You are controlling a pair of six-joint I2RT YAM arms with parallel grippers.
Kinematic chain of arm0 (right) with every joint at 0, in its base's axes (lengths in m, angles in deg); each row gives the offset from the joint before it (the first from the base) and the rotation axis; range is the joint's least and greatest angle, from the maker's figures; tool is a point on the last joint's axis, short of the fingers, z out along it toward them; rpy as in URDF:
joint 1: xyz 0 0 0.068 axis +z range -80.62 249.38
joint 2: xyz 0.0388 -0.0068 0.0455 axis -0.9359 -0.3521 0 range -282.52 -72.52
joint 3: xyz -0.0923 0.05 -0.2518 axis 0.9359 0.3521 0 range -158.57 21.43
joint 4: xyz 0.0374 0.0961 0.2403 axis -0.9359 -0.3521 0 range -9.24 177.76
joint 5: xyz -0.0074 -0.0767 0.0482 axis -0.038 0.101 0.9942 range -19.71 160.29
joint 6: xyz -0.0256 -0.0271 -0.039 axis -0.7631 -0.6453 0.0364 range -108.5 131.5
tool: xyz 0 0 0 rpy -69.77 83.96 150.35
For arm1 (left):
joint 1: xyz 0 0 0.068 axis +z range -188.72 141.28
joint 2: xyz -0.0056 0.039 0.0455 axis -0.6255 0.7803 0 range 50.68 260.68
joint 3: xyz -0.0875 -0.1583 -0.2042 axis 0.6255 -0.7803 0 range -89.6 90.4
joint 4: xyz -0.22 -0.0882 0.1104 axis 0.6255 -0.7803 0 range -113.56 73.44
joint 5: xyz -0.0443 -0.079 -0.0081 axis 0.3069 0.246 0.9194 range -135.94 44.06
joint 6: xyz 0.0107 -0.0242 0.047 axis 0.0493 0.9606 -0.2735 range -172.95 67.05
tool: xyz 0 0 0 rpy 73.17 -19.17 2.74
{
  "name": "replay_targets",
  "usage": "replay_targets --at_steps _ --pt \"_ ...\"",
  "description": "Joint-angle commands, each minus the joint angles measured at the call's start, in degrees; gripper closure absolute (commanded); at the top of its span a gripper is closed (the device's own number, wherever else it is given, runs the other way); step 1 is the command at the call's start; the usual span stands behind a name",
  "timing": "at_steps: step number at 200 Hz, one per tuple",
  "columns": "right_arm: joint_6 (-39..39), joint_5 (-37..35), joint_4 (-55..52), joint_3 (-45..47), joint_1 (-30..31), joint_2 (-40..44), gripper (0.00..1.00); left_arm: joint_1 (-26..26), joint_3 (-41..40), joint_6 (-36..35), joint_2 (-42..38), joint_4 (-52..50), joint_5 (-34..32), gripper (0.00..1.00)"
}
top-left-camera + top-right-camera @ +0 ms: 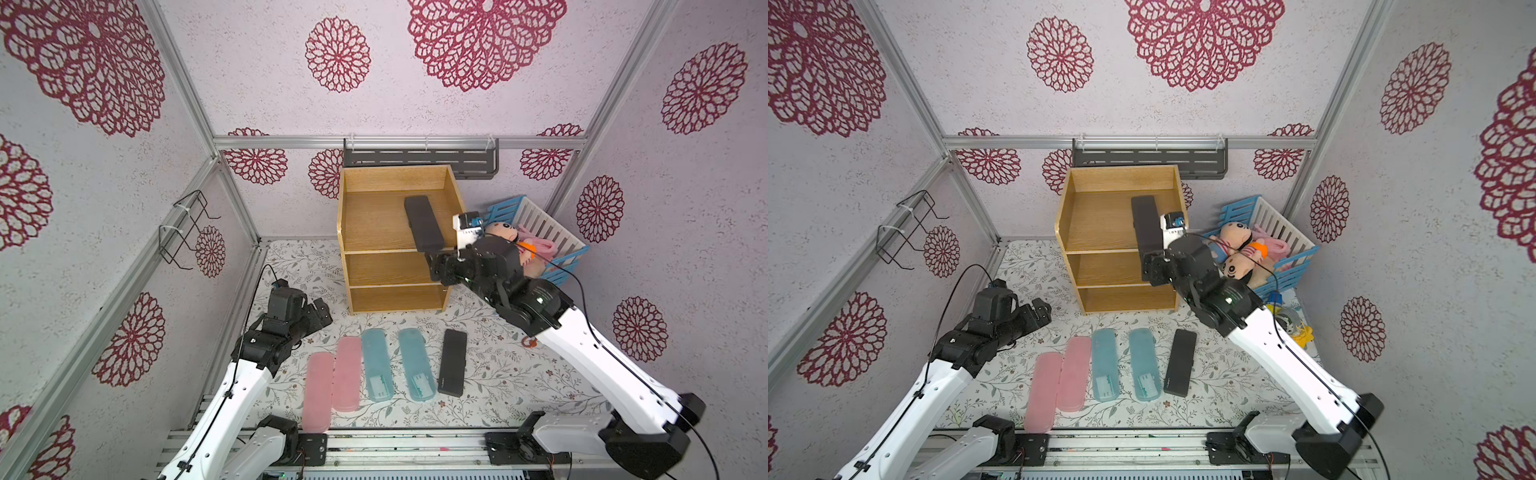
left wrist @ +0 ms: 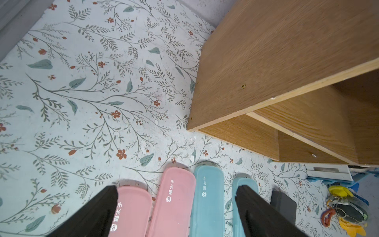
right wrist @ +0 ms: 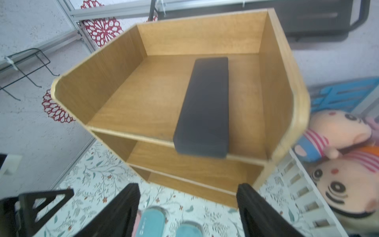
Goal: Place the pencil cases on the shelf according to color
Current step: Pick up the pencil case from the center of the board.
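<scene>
**One black case shelved; five cases in a row on the table.**
The black case [image 1: 424, 222] lies on the top tier of the shelf [image 1: 374, 220], toward its 3 o'clock side, with its near end overhanging the front edge. The right gripper [image 3: 188, 187] is spread and empty, just off that end. The left gripper [image 2: 176, 188] is spread and empty, at 10 o'clock of the row. The pink cases [image 1: 348, 374], teal cases [image 1: 376, 365] and second black case [image 1: 452, 362] lie on the table [image 1: 498, 374] at 6 o'clock of the shelf.

Lower shelf [image 1: 386, 270] tiers free (black case [image 1: 424, 224] occupies top).
</scene>
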Motion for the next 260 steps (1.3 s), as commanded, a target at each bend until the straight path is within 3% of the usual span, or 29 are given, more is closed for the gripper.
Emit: replay_targets --at_steps 1,55,101,118,217,260 --pt "5.3 1.1 3.1 7.3 0.5 7.7 0.18 -0.2 -1.8 1.1 -1.2 2.9 1.9 0.03" --pt "18.3 -0.6 -5.9 26.9 3.0 13.9 0.10 -0.3 -5.3 2.3 -1.7 7.0 1.5 0.03" --pt "25.3 3.2 -0.8 40.7 4.6 9.7 0.08 -0.8 -4.8 3.4 0.8 7.7 2.8 0.03" --pt "25.8 5.3 2.1 43.9 5.7 7.2 0.03 -0.9 -4.7 3.2 1.1 8.0 4.0 0.03" --pt "29.8 2.7 2.4 47.3 10.4 -2.6 0.01 -2.5 -5.0 5.3 2.0 9.5 4.0 0.03" --pt "31.6 -0.5 -3.1 47.2 10.4 -3.6 0.01 -3.1 -4.4 6.0 1.9 9.9 4.2 0.03"
